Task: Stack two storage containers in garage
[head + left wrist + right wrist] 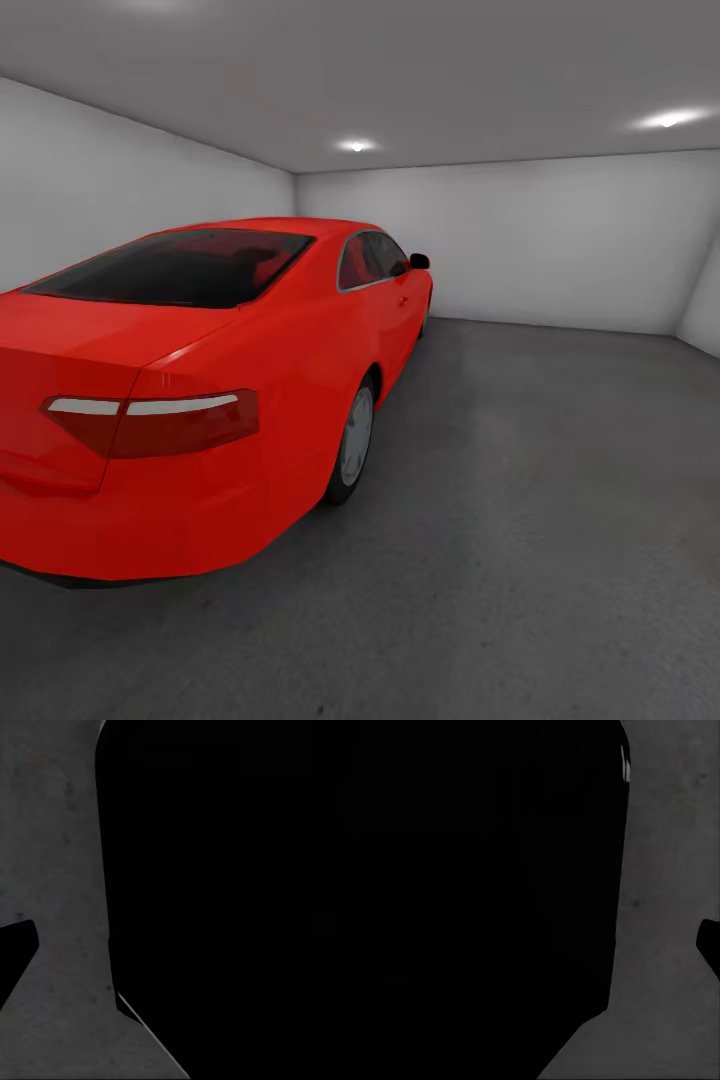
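I am in the garage, and the two storage containers are out of view. The dark grey concrete floor stretches ahead and to the right. In the left wrist view a large black shape covers most of the picture, with grey floor beside it and a small black wedge at the edge. The right wrist view is much the same: a black mass, a strip of floor and a black tip at the edge. Whether the fingers are open or shut cannot be read.
A red car fills the left half of the head view, its rear corner close to me and its rear wheel near the middle. White-grey walls close the room at the back. Open floor lies right of the car.
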Controlling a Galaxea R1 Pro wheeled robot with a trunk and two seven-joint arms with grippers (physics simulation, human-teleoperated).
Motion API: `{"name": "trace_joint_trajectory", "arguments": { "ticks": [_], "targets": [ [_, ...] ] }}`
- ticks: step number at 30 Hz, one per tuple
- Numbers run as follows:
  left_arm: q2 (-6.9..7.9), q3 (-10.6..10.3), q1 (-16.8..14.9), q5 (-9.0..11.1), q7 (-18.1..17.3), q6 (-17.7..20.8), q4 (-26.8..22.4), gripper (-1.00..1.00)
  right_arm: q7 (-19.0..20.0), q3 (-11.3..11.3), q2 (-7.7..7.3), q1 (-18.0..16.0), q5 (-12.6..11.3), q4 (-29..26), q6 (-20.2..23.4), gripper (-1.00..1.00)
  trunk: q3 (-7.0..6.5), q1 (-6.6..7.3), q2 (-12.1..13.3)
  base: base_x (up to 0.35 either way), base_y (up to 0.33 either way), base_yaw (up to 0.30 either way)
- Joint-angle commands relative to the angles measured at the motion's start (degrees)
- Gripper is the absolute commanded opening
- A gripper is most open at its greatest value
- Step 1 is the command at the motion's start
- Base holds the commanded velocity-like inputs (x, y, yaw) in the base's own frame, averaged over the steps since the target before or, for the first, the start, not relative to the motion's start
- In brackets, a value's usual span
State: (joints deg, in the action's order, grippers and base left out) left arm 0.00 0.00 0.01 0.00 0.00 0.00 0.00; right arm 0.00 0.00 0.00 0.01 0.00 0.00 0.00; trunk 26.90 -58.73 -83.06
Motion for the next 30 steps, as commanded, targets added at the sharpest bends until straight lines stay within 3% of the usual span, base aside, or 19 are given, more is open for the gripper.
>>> {"name": "trace_joint_trajectory", "arguments": {
  "ticks": [1, 7, 15, 21, 30],
  "targets": [
    [0.0, 0.0, -0.01, 0.0, 0.0, 0.0, 0.0, 1.0, 0.0, 0.0, 0.0, -0.01, 0.0, 0.0, 0.0, 1.0, 0.03, 0.0, -0.02, 0.0, 0.0, 0.0],
    [-0.39, -0.07, -0.06, -0.07, -0.17, 0.05, 0.04, 1.0, -0.09, 0.44, -0.39, 0.03, 0.8, -0.09, 0.21, 1.0, 0.03, 0.0, -0.02, 0.0, 0.0, 0.0],
    [-0.9, 0.75, 0.16, 1.53, -0.17, -1.73, -2.17, 1.0, -0.09, 1.66, -0.6, 0.0, 3.17, -0.07, -1.1, 1.0, 0.03, 0.0, -0.02, 0.0, 0.0, 0.0],
    [-0.96, 0.79, 0.15, 1.65, -0.12, -1.83, -2.31, 1.0, -0.09, 1.56, -0.61, -0.01, 2.95, 0.02, -3.02, 1.0, 0.03, 0.0, -0.02, 0.0, 0.0, -0.005],
    [-0.89, 0.74, 0.17, 1.66, -0.11, -1.88, -2.37, 1.0, -0.12, 1.1, -0.51, -0.01, 2.53, 0.09, -5.91, 1.0, 0.03, 0.0, -0.02, 0.0, 0.0, -0.246]
  ]
}}
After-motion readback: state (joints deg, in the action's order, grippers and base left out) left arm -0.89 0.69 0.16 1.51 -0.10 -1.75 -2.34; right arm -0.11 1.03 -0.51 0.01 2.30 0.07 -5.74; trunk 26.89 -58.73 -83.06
